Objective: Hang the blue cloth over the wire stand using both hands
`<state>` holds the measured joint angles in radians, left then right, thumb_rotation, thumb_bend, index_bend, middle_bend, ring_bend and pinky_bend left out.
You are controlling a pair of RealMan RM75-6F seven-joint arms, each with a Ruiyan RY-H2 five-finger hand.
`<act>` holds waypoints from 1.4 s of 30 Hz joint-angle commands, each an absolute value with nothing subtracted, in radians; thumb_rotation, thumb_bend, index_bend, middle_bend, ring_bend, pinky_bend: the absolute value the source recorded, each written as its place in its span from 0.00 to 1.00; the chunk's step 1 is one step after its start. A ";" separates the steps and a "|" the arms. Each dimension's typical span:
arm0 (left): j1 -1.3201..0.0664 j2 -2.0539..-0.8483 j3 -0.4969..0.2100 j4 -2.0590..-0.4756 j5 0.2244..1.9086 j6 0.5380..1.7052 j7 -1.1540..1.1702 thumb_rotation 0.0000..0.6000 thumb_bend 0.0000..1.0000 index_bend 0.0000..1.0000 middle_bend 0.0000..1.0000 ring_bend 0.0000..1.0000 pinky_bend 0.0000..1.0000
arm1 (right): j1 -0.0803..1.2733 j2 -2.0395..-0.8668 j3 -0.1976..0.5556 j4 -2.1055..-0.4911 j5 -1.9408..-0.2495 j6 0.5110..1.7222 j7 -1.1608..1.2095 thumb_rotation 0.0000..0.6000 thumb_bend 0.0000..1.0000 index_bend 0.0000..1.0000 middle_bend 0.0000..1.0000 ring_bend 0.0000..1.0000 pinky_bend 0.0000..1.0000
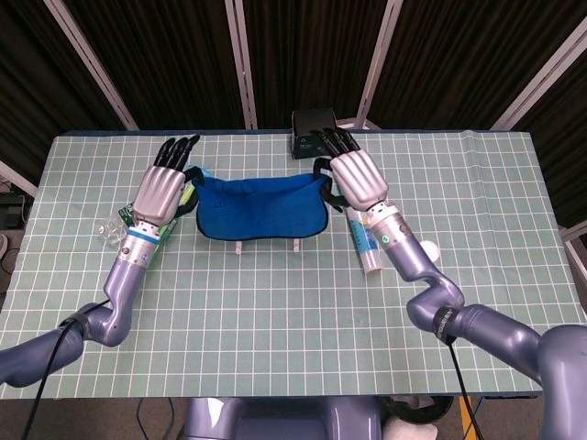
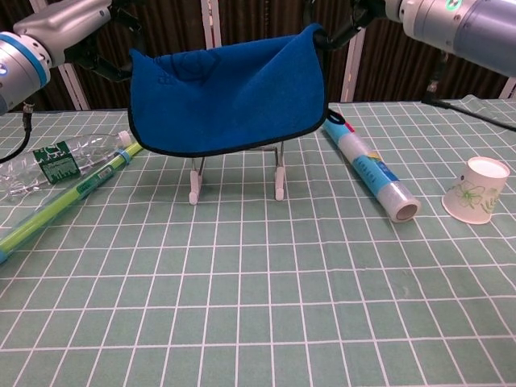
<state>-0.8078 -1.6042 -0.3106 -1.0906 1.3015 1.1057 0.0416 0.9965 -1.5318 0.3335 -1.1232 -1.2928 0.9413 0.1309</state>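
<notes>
The blue cloth (image 1: 261, 212) (image 2: 230, 101) is spread wide and is held up at the wire stand (image 2: 278, 179), whose white feet (image 1: 295, 247) show below its hem. My left hand (image 1: 163, 187) holds the cloth's left top corner and my right hand (image 1: 353, 176) holds the right top corner. In the chest view both hands and forearms show at the top. The stand's upper wire is hidden by the cloth.
A clear bottle (image 2: 48, 161) and a green stick (image 2: 64, 201) lie at the left. A blue-white tube (image 2: 369, 165) lies right of the stand, a paper cup (image 2: 477, 190) further right. A black box (image 1: 310, 128) sits at the table's far edge.
</notes>
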 commanded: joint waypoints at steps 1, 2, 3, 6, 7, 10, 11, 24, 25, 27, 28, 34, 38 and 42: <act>-0.806 -1.632 -0.286 -1.042 1.308 1.090 -0.005 1.00 0.59 0.82 0.00 0.00 0.00 | 0.996 -1.570 0.309 -1.078 -1.309 0.933 0.163 1.00 0.43 0.68 0.06 0.00 0.00; -0.806 -1.636 -0.282 -1.031 1.311 1.089 -0.015 1.00 0.59 0.82 0.00 0.00 0.00 | 0.996 -1.578 0.306 -1.067 -1.313 0.934 0.169 1.00 0.43 0.68 0.06 0.00 0.00; -0.805 -1.641 -0.275 -1.019 1.317 1.087 -0.027 1.00 0.59 0.82 0.00 0.00 0.00 | 0.997 -1.587 0.302 -1.054 -1.316 0.933 0.177 1.00 0.43 0.68 0.06 0.00 0.00; -0.805 -1.652 -0.264 -0.994 1.326 1.083 -0.052 1.00 0.59 0.82 0.00 0.00 0.00 | 0.999 -1.606 0.296 -1.031 -1.322 0.931 0.194 1.00 0.43 0.68 0.06 0.00 0.00; -0.806 -1.656 -0.260 -0.988 1.329 1.080 -0.060 1.00 0.59 0.82 0.00 0.00 0.00 | 0.999 -1.612 0.293 -1.025 -1.324 0.930 0.201 1.00 0.43 0.68 0.06 0.00 0.00; -0.808 -1.665 -0.252 -0.975 1.337 1.080 -0.071 1.00 0.59 0.82 0.00 0.00 0.00 | 0.998 -1.623 0.285 -1.013 -1.333 0.931 0.210 1.00 0.43 0.68 0.06 0.00 0.00; -0.808 -1.667 -0.250 -0.974 1.339 1.080 -0.074 1.00 0.59 0.82 0.00 0.00 0.00 | 0.998 -1.626 0.283 -1.010 -1.335 0.930 0.212 1.00 0.43 0.68 0.06 0.00 0.00; -0.808 -1.698 -0.235 -0.961 1.338 1.073 -0.047 1.00 0.59 0.82 0.00 0.00 0.00 | 0.997 -1.652 0.274 -0.981 -1.343 0.927 0.229 1.00 0.43 0.68 0.06 0.00 0.00; -0.809 -1.698 -0.234 -0.961 1.337 1.070 -0.046 1.00 0.59 0.82 0.00 0.00 0.00 | 0.997 -1.654 0.274 -0.980 -1.343 0.926 0.230 1.00 0.43 0.68 0.06 0.00 0.00; -0.808 -1.700 -0.231 -0.962 1.338 1.067 -0.043 1.00 0.59 0.82 0.00 0.00 0.00 | 0.998 -1.656 0.272 -0.979 -1.345 0.925 0.231 1.00 0.43 0.68 0.06 0.00 0.00; -0.808 -1.700 -0.229 -0.961 1.339 1.067 -0.042 1.00 0.59 0.82 0.00 0.00 0.00 | 0.998 -1.657 0.271 -0.979 -1.346 0.924 0.231 1.00 0.43 0.68 0.06 0.00 0.00; -0.810 -1.707 -0.229 -0.953 1.341 1.069 -0.041 1.00 0.59 0.79 0.00 0.00 0.00 | 1.001 -1.668 0.273 -0.972 -1.345 0.921 0.226 1.00 0.42 0.68 0.06 0.00 0.00; -0.808 -1.702 -0.229 -0.953 1.328 1.050 -0.036 1.00 0.59 0.61 0.00 0.00 0.00 | 1.001 -1.670 0.273 -0.972 -1.345 0.921 0.222 1.00 0.34 0.70 0.06 0.00 0.00; -0.803 -1.690 -0.229 -0.964 1.305 1.022 -0.018 1.00 0.51 0.30 0.00 0.00 0.00 | 1.001 -1.669 0.274 -0.977 -1.340 0.913 0.216 1.00 0.10 0.50 0.06 0.00 0.00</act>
<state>-0.8050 -1.6935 -0.2287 -0.9604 1.3111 1.0279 -0.0240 1.0008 -1.6694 0.2734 -0.9760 -1.3407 0.9141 0.2169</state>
